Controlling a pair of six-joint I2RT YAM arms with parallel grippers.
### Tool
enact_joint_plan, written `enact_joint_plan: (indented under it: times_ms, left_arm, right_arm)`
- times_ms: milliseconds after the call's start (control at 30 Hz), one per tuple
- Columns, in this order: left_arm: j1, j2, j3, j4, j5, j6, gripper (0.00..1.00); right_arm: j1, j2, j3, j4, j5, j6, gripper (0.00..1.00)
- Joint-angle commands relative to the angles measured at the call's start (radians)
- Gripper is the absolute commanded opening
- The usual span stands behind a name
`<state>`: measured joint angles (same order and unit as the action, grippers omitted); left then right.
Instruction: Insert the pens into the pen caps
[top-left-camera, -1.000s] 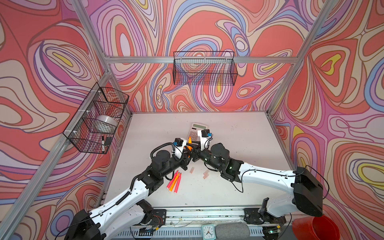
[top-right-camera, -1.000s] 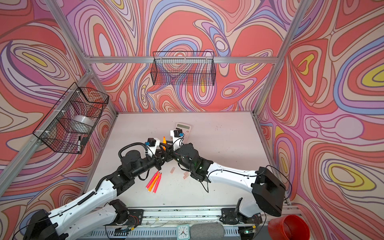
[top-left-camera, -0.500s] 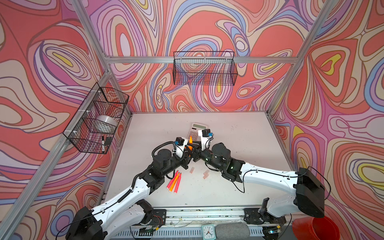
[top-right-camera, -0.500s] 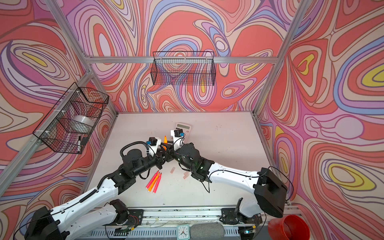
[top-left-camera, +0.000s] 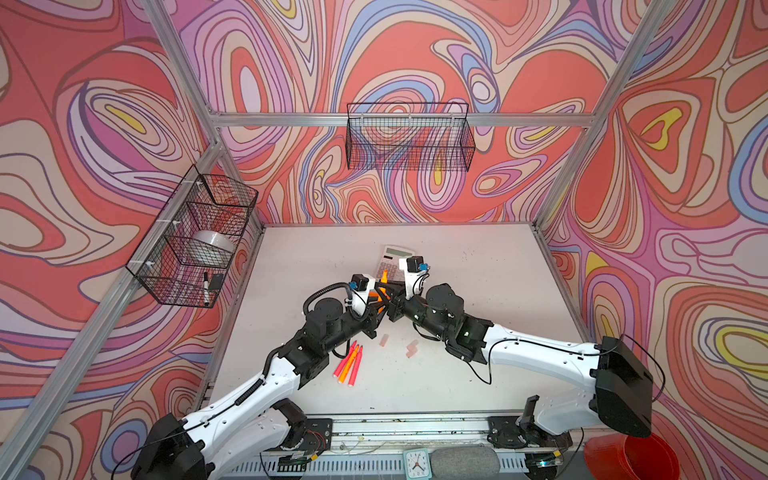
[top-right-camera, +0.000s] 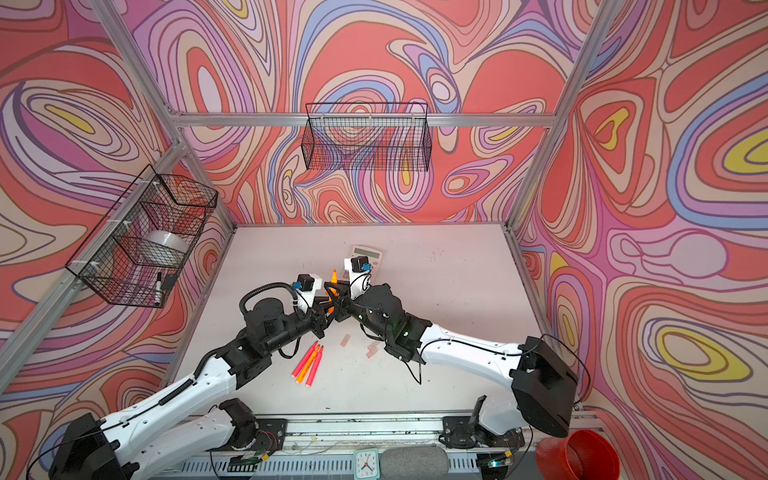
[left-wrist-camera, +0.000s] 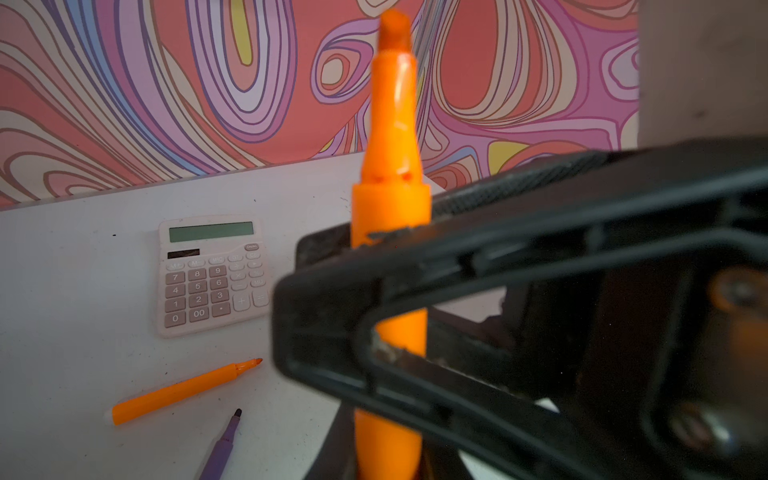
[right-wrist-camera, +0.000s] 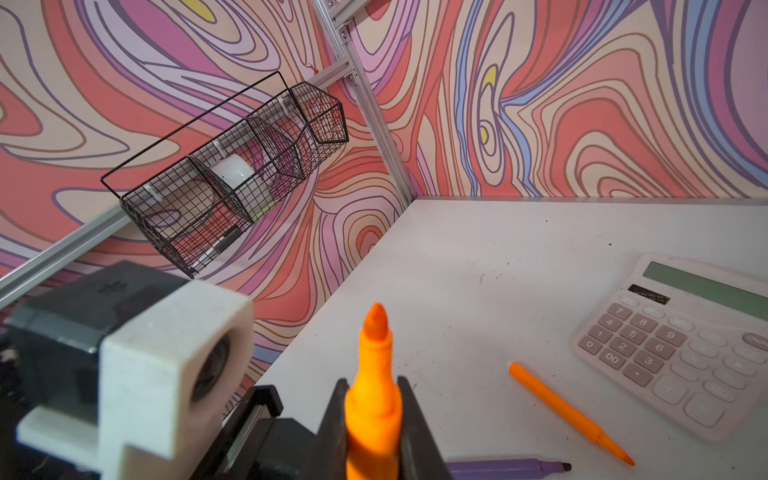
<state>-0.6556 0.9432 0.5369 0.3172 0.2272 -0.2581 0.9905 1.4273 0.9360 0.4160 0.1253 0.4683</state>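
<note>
An orange pen (top-left-camera: 384, 275) stands upright above the table's middle with its bare pointed tip up, gripped from both sides. My right gripper (right-wrist-camera: 374, 386) is shut on its barrel (right-wrist-camera: 374, 399), one finger on each side. My left gripper (left-wrist-camera: 388, 453) is shut on the same pen (left-wrist-camera: 390, 199) lower down, and the right gripper's black fingers (left-wrist-camera: 457, 257) cross in front of it. In both top views the grippers (top-left-camera: 380, 297) (top-right-camera: 336, 297) meet tip to tip. Three pens (top-left-camera: 349, 365) lie under the left arm. Pen caps (top-left-camera: 383, 340) (top-left-camera: 412, 348) lie beneath the grippers.
A calculator (top-left-camera: 395, 259) lies just behind the grippers. Beside it lie an orange pen (right-wrist-camera: 569, 411) and a purple pen (right-wrist-camera: 507, 468). Wire baskets hang on the left wall (top-left-camera: 195, 241) and the back wall (top-left-camera: 409, 137). The left wrist camera (right-wrist-camera: 158, 365) is close to the right gripper.
My right gripper has closed onto the upright orange pen that the left gripper holds. Both arms have stayed almost where they were.
</note>
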Motion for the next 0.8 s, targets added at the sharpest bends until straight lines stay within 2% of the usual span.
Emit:
enact_joint_plan:
  times_ms: [0, 167, 300, 400, 500, 533, 600, 633, 700, 767]
  left_arm:
    - [-0.006, -0.034, 0.000, 0.058, -0.033, -0.005, 0.27]
    - [-0.006, -0.058, -0.008, 0.062, -0.047, -0.024, 0.32]
    - [-0.006, -0.057, -0.006, 0.062, -0.035, -0.022, 0.21]
    - [-0.005, -0.047, -0.002, 0.060, -0.027, -0.021, 0.18]
    - [-0.006, -0.033, 0.006, 0.055, -0.025, -0.019, 0.02]
    - [-0.005, -0.028, 0.010, 0.050, -0.030, -0.020, 0.00]
    - [-0.005, -0.017, 0.017, 0.040, -0.042, -0.018, 0.00]
    - [-0.005, -0.012, 0.018, 0.040, -0.049, -0.018, 0.00]
    - [-0.005, -0.006, 0.017, 0.038, -0.082, -0.026, 0.00]
    - [0.002, -0.014, 0.001, 0.048, -0.161, -0.051, 0.00]
  right_arm:
    - [0.007, 0.018, -0.002, -0.011, -0.037, 0.002, 0.00]
    - [0.009, 0.024, -0.016, -0.013, -0.006, -0.033, 0.00]
    - [0.008, 0.019, -0.029, 0.000, 0.001, -0.049, 0.00]
    - [0.012, 0.020, -0.025, 0.001, -0.014, -0.063, 0.00]
    - [0.014, 0.019, -0.026, 0.000, -0.018, -0.069, 0.00]
    - [0.014, 0.018, -0.027, 0.000, -0.016, -0.067, 0.03]
    - [0.014, 0.009, -0.029, -0.003, -0.005, -0.065, 0.29]
    - [0.015, 0.002, -0.026, -0.019, 0.008, -0.059, 0.39]
    - [0.014, -0.015, -0.012, -0.078, 0.045, -0.040, 0.51]
    - [0.015, -0.048, -0.008, -0.155, 0.100, 0.004, 0.58]
